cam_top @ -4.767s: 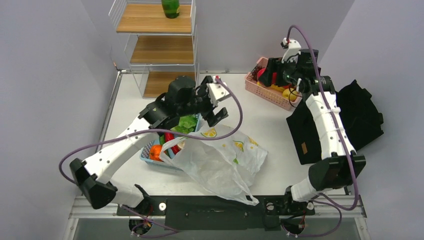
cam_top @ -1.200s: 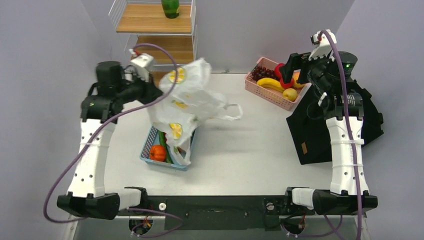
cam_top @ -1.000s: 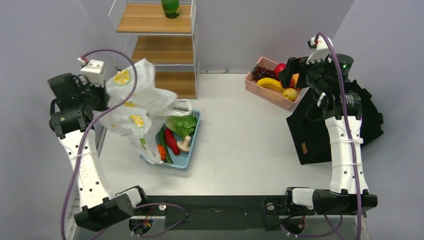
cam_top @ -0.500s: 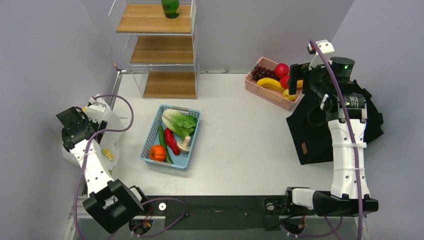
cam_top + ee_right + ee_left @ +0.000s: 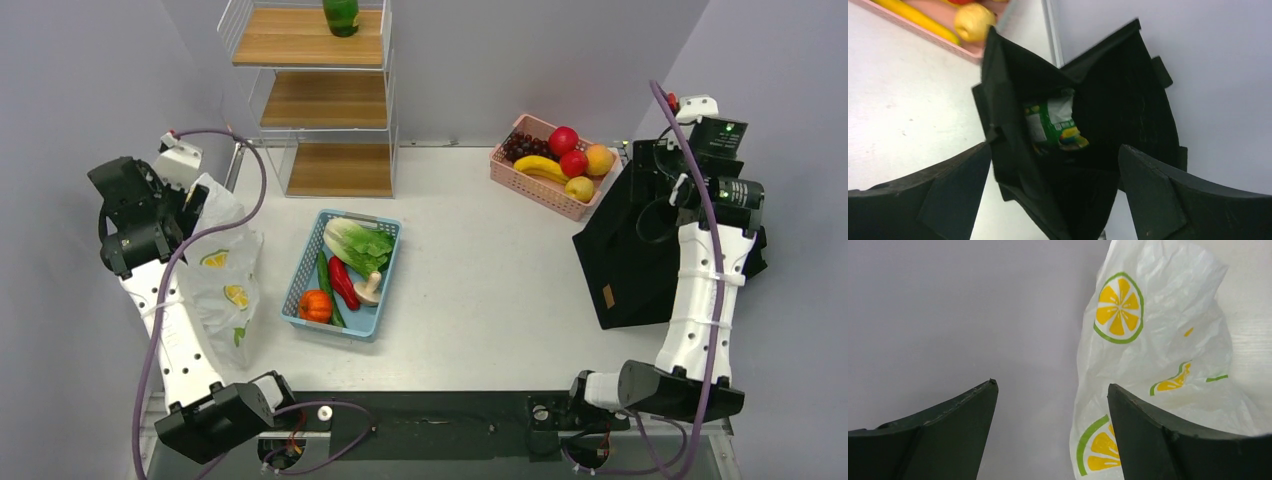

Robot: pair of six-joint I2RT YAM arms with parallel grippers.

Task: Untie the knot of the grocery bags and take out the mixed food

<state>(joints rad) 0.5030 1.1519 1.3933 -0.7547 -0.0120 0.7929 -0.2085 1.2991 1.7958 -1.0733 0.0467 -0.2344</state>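
Left wrist | crinkly translucent grocery bag | left pincer apart | right pincer apart | grey wall

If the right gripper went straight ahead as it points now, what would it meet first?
Probably the green snack packet inside the open black tote; depth is unclear, so a tote fold might come first.

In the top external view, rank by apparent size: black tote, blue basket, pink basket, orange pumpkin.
1. black tote
2. blue basket and pink basket: too alike to rank
3. orange pumpkin
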